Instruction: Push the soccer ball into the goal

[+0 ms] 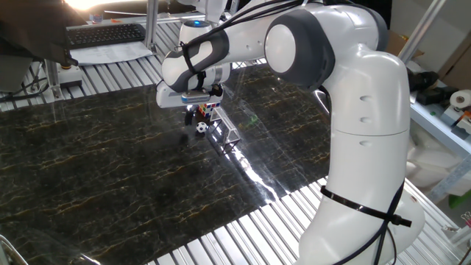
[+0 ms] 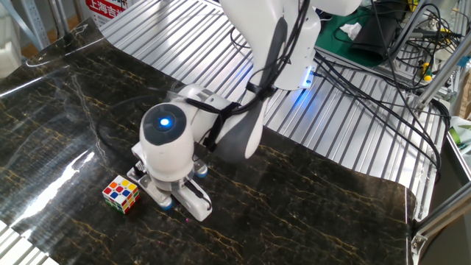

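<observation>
In one fixed view the tiny black-and-white soccer ball [image 1: 201, 126] lies on the dark marble mat. The small silvery metal-frame goal [image 1: 227, 132] stands right beside it, to its right. My gripper [image 1: 189, 115] points down just left of and behind the ball; its dark fingers show as one stub, shut and holding nothing. A multicoloured cube [image 1: 207, 110] sits just behind the ball, partly hidden by the gripper. In the other fixed view the cube [image 2: 121, 195] is plain to see, but my hand [image 2: 168, 143] hides the ball, part of the goal and the fingertips.
The dark marble mat [image 1: 110, 169] lies on a ribbed metal tabletop [image 1: 243, 235]. A keyboard [image 1: 107, 33] and papers lie at the back. Cables [image 2: 368, 88] trail behind the arm's base. The arm's white body [image 1: 360, 147] stands at the right.
</observation>
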Available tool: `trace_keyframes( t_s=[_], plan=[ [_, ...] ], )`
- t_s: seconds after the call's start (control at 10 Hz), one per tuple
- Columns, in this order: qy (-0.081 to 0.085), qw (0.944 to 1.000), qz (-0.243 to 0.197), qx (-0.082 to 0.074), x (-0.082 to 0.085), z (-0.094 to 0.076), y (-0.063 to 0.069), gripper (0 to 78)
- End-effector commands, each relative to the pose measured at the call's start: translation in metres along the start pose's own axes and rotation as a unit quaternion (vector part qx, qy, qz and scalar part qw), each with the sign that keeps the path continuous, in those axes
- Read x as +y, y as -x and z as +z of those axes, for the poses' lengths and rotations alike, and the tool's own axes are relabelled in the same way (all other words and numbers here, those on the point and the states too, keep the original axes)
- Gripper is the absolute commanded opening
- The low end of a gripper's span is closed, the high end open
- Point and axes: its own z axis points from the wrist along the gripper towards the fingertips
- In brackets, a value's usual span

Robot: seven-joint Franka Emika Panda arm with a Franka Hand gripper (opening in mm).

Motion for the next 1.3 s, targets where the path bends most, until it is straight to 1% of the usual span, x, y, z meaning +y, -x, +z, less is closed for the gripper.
trace_keyframes(
  t_s=[0.1,0.2,0.3,0.4,0.5,0.6,0.7,0.9,1.0,1.3],
  plan=[
    [0.0,1.0,0.002,-0.006,-0.0015,-0.0014,0.0011,0.0],
    [-0.006,1.0,-0.006,0.004,-0.0013,-0.0006,0.0012,0.0],
    [-0.009,0.9999,-0.006,0.007,-0.0012,-0.0004,0.0013,0.0],
    [-0.015,0.9996,-0.012,0.022,-0.0016,0.0001,0.0016,0.0],
    [-0.019,0.9992,-0.017,0.032,-0.0012,0.0014,0.002,0.0],
    [-0.025,0.9989,-0.02,0.033,-0.0007,0.0042,0.0019,0.0],
    [-0.022,0.999,-0.02,0.033,-0.0018,0.0078,0.0006,0.0],
    [-0.021,0.9989,-0.022,0.034,-0.0044,0.005,-0.0008,0.0],
    [-0.021,0.9988,-0.022,0.037,-0.0061,0.0013,-0.0023,0.0],
    [-0.022,0.9987,-0.021,0.04,-0.0071,0.004,-0.0048,0.0]
  ],
)
